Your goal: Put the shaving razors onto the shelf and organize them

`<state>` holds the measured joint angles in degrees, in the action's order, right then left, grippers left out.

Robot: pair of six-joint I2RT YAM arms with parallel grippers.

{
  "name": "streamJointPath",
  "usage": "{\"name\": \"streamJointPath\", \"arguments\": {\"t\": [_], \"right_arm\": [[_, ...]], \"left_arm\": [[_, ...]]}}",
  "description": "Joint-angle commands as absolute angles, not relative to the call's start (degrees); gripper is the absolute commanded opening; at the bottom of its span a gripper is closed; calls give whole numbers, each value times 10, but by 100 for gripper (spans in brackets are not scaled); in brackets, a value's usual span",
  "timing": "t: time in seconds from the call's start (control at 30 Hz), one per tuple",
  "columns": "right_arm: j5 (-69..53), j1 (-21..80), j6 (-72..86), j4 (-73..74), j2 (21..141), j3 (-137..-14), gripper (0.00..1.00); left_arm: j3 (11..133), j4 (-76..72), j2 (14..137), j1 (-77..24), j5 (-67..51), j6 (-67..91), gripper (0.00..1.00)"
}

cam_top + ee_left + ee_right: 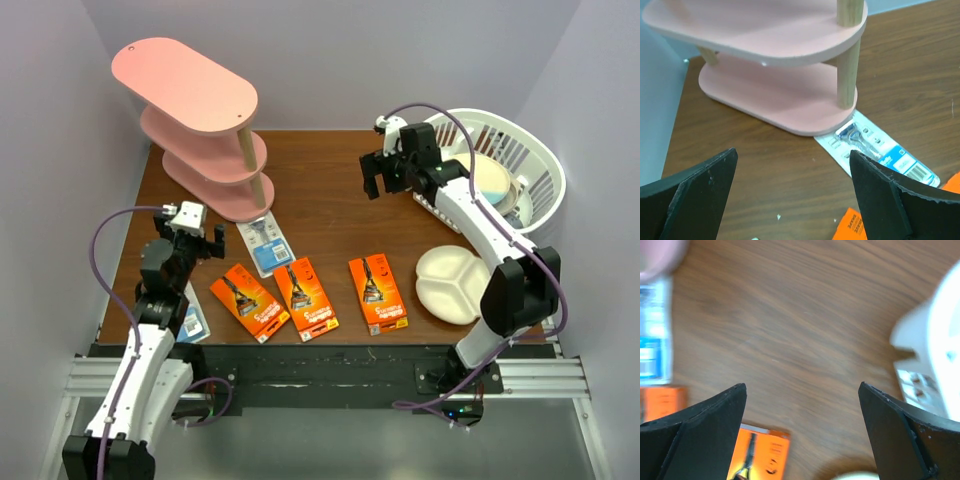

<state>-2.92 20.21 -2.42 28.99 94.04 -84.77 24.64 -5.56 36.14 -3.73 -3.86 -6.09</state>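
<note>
Brown wood-grain table [330, 215] fills a booth of pale lavender walls [340, 60], with both arms mounted on a metal rail at its near edge. Over the near-left part of the wood the left gripper [190, 240] hangs with its fingers spread wide and nothing between them. Just beyond it lies a blue-and-white razor card [264, 243], flat on the table, its far end tucked under the rim of the lowest board of the pink shelf [200, 110], which stands at the far-left corner. A second blue-and-white card [195, 322] lies beside that arm, partly hidden by it. The right gripper [380, 188] is raised above bare wood toward the far right, its fingers also parted and empty. Below it, along the near edge, a left orange pack [249, 302], a middle orange pack [305, 297] and a right orange pack [378, 293] lie flat in a row, none touching. A white divided plate [450, 285] sits right of them, and a white slatted basket [545, 170] fills the far-right corner.
</note>
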Motion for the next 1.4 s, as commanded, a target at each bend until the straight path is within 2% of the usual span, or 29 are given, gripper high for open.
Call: {"name": "streamJointPath", "arguments": {"t": [0.0,0.07,0.17,0.27,0.43,0.67,0.97,1.37], "right_arm": [[-246,213,-42,133,881,-819,99],[-269,232,-28,77,885,-818,99],[-264,272,-30,96,930,-879,99],[-230,306,-14,33,948,-880,99],[-207,352,-18,-55,986,-889,99],[-199,375,38,-169,1042,-904,99],[-170,405,91,-305,1118,-924,97],[-147,409,106,-353,1242,-1033,94]], "left_arm": [[295,-10,370,-22,-74,-49,100],[326,38,394,-23,-76,-47,100],[357,74,417,-21,-56,-19,100],[354,63,386,-8,-54,18,100],[366,89,362,43,-125,33,100],[392,130,339,108,-171,47,99],[402,161,331,120,-164,33,96],[400,143,340,144,-169,30,95]]}}
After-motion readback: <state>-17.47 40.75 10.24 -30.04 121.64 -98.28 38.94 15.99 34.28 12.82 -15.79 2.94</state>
